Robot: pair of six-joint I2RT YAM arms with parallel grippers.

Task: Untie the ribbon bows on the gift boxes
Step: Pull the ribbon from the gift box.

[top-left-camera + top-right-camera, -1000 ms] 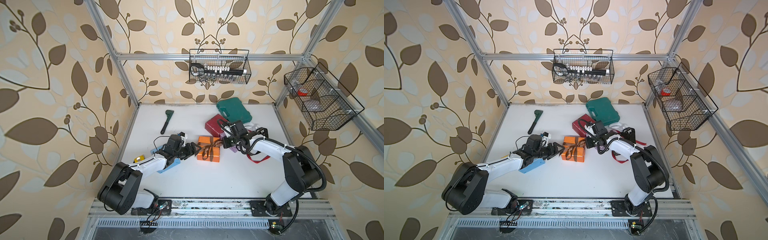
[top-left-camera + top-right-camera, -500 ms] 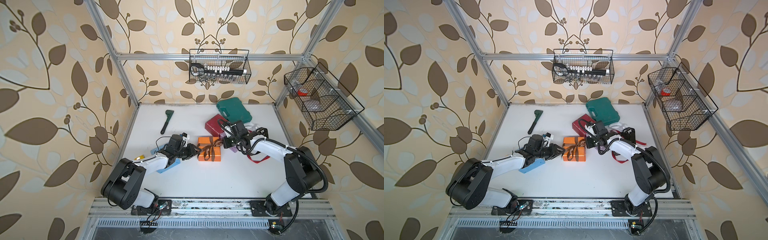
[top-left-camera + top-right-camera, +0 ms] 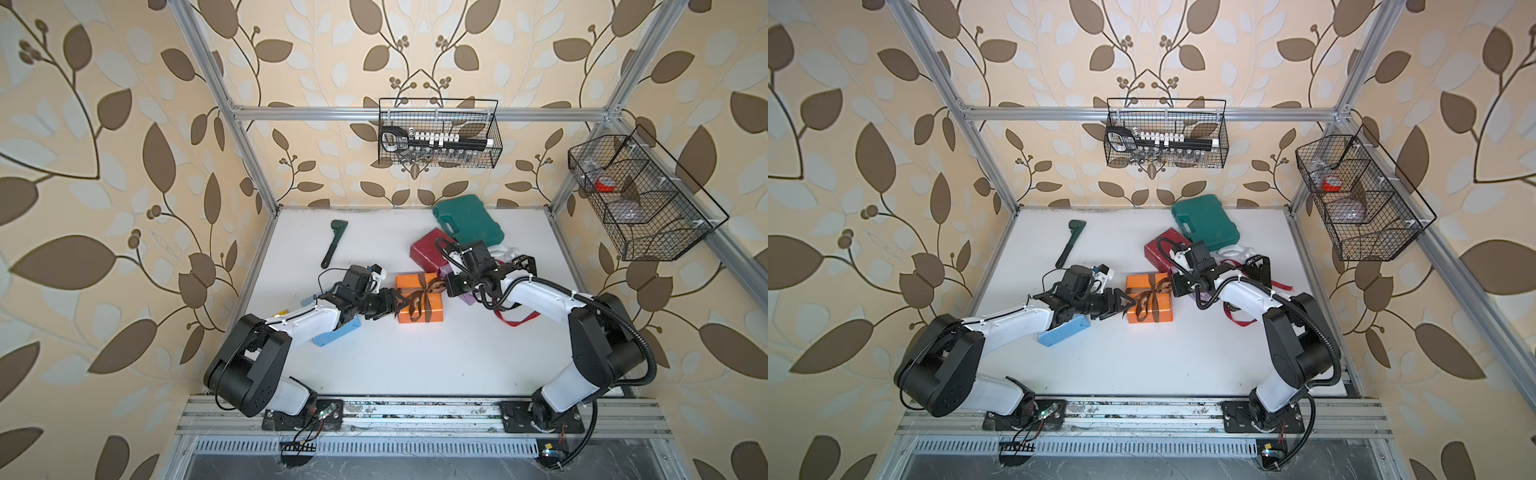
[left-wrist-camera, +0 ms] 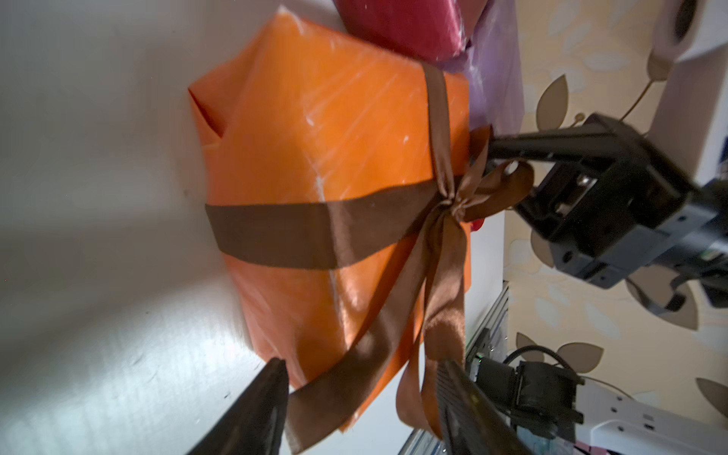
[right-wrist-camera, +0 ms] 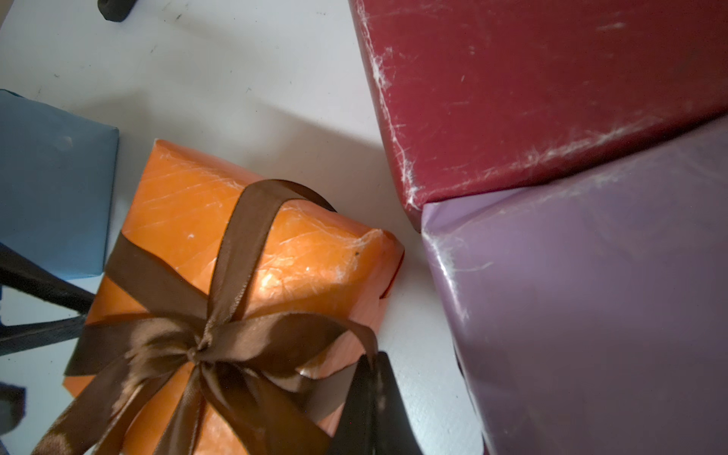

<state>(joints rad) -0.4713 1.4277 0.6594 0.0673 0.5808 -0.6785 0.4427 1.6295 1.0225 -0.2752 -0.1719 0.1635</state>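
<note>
Brown ribbon bow (image 3: 419, 296) sits tied on top of the orange box (image 3: 434, 311), at the middle of the white table (image 3: 415, 365) in both top views. The left gripper (image 4: 360, 364) lies low at the box's left edge. Its jaws stand well apart with the bow's two loose tails running between them, seen at the bottom of the left wrist view, and nothing is clamped. The right gripper (image 3: 448, 287) is at the box's upper right corner with its jaws closed, and it seems to pinch a strand beside the bow's loop.

The main risk is the left jaws closing on both tails at once, or nipping the orange paper with them. A pull would then tighten the knot or drag the light box instead of slipping the bow. If the right gripper's pinch is on the loop and not a tail, pulling against it could also lock the knot.

Room is tight. The dark red box (image 3: 426, 255) and lilac box (image 5: 591, 315) crowd the orange box's upper right, touching each other, so it cannot slide far that way. The light blue box (image 3: 332, 337) lies under the left arm. The green case (image 3: 467, 222) and a dark green tool (image 3: 331, 245) sit toward the top of the table, clear of the work.
</note>
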